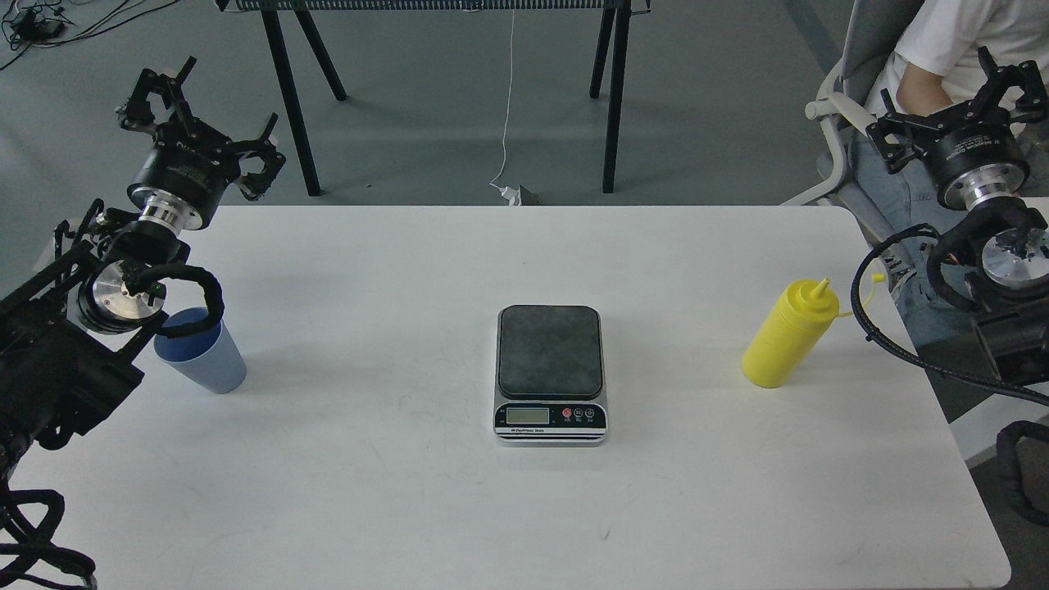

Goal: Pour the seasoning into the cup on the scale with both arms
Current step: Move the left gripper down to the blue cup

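The seasoning [788, 334] stands on the right part of the white worktop [410, 508], its long axis near upright but leaning in this view, the pointed nozzle aimed up and a little right, the small cap hanging off to the right. The cup [205, 360] stands mouth up at the left edge, partly hidden by the left arm's cable. The scale [550, 374] lies between them, well apart from both — its long axis runs far to near, display and buttons on the near side; the lettering on its front strip is too small to read. The left gripper [201, 131] hangs above the far left corner, jaws spread and empty. The right gripper [951, 98] hovers off the far right edge, jaws likewise spread, holding nothing.
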Robot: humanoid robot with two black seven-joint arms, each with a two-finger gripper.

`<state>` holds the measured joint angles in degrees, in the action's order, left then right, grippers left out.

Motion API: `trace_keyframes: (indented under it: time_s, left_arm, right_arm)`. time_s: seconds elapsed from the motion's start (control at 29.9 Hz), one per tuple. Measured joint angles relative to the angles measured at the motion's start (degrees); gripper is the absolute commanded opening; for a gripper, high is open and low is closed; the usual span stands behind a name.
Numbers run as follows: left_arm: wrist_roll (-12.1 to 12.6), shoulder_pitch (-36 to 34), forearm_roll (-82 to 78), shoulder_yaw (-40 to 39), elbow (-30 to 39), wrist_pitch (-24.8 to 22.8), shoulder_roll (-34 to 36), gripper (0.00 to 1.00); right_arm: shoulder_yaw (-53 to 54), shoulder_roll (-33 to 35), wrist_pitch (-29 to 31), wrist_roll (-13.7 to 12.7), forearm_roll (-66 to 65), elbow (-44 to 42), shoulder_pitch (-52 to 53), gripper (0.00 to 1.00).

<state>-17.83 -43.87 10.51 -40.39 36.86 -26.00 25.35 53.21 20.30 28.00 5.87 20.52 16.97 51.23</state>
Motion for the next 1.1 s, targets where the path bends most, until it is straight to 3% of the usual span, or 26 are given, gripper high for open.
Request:
trace_keyframes:
  time_s: [0.33,0.57,0.84,1.1]
  left_arm:
    - [0.36,-0.28,-0.07,0.04,2.10,0.24,2.10,1.00]
    - [4.29,-0.12,-2.09,7.62,13.22,0.50,13.79,1.00]
    - [2.50,-0.26,-28.50,9.80,21.55,0.98,25.73,1.00]
    - [0.68,2.92,-54.30,10.32,28.61,7.64,30.02,1.00]
  right_arm:
    - [-0.03,-0.09,0.00,0.44,0.03,0.00,-0.83,1.00]
    - [-0.21,0.01,0.00,0.45,0.03,-0.01,-1.58,1.00]
    - [-0.62,0.24,0.00,0.45,-0.04,-0.01,-2.57,1.00]
    - [-0.66,0.56,0.00,0.45,-0.13,-0.20,-2.64,1.00]
